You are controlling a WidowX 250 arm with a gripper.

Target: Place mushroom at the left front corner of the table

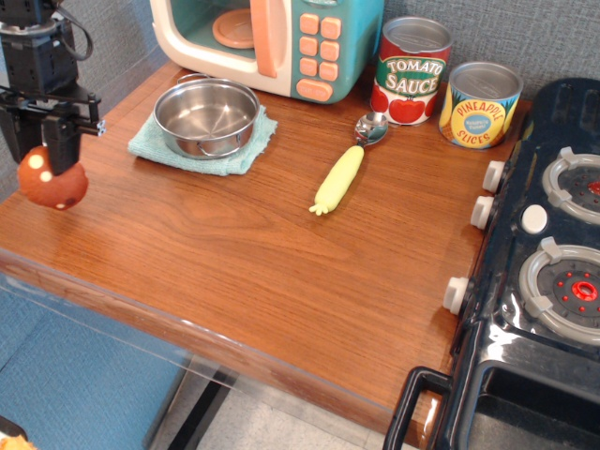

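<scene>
The black gripper (pixel 52 161) hangs over the left edge of the brown wooden worktop (pixel 262 253), near its front left corner, with its jaws closed on the top of the mushroom (pixel 52 183). The mushroom's reddish-brown cap with pale spots shows below the jaws; whether it touches the worktop or is held just above it cannot be told from this view. Behind and to the right of the gripper, a steel bowl (pixel 206 114) sits on a folded teal cloth (pixel 150 145). Behind the bowl, at the back of the worktop, stands a toy microwave (pixel 281 42) in teal and cream with orange buttons. To the right of it stand two cans side by side, one labelled tomato sauce (pixel 411 71) and one labelled pineapple slices (pixel 479 105). In front of the tomato sauce can lies a metal spoon (pixel 370 127) with a yellow-green handle, well apart from the mushroom. A black toy stove (pixel 544 272) with white knobs fills the right side.
</scene>
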